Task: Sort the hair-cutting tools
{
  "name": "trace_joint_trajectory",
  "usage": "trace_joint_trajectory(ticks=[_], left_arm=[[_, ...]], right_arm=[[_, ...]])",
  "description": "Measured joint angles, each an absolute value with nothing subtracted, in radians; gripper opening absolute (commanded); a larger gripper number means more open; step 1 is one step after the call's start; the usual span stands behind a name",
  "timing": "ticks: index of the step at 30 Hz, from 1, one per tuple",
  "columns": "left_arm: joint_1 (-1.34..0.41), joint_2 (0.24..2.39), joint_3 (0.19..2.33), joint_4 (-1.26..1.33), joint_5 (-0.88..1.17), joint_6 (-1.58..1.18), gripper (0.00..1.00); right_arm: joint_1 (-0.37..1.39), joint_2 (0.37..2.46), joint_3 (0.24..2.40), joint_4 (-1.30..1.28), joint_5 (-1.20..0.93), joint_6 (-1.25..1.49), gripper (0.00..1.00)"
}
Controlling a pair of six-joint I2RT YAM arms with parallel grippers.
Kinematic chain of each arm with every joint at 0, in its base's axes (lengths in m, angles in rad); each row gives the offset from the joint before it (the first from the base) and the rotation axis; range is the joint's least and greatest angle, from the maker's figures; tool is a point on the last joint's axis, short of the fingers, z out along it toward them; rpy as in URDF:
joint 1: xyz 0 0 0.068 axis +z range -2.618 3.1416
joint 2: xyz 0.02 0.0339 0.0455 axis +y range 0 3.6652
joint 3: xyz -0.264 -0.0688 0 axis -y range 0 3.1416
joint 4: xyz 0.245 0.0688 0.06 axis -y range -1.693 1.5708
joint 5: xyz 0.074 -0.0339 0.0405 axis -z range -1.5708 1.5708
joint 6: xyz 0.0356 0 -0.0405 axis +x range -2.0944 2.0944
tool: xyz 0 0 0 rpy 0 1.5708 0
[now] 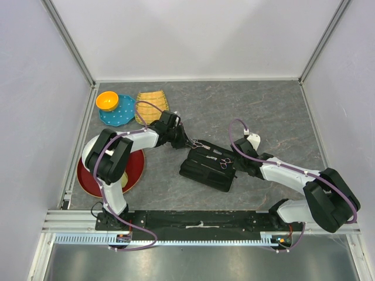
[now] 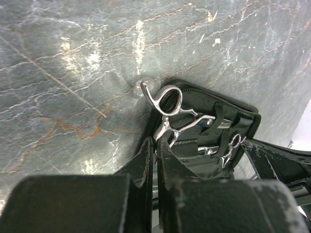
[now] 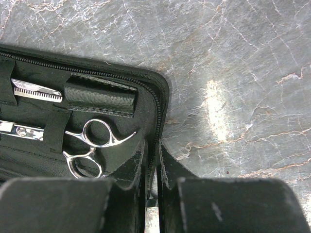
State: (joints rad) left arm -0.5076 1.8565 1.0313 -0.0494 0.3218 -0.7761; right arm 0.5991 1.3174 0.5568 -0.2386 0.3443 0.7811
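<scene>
An open black zip case (image 1: 206,170) lies mid-table. One silver scissors (image 1: 200,144) lies at the case's far left corner, its blades under a strap. My left gripper (image 1: 186,142) is shut on its lower ring handle; in the left wrist view the scissors (image 2: 170,104) stick out past my fingertips (image 2: 148,145). A second scissors (image 1: 225,162) sits strapped inside the case and shows in the left wrist view (image 2: 228,148) and the right wrist view (image 3: 92,143). My right gripper (image 1: 237,157) is shut on the case's zipped right edge (image 3: 156,111). I cannot make out the comb.
A red plate (image 1: 88,178) lies under the left arm at the near left. A blue plate (image 1: 120,114) with an orange bowl (image 1: 106,100) and a yellow woven mat (image 1: 153,100) are at the far left. Frame posts bound the table.
</scene>
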Motion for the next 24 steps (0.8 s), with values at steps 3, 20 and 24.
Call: trace_joint_trajectory(ticks=[3,20,24], left_arm=[[-0.511,1.857,1.028,-0.025,0.336,-0.793,0.02],[-0.575,1.901,1.022,0.048,0.376,-0.847,0.02],[-0.583,1.905,1.024,0.054,0.376,-0.848,0.02]], right_arm=[[0.599,1.318,0.557,-0.238,0.345,0.781,0.13],[0.599,1.319,0.557,-0.237,0.345,0.78,0.13],[0.599,1.319,0.557,-0.237,0.345,0.78,0.13]])
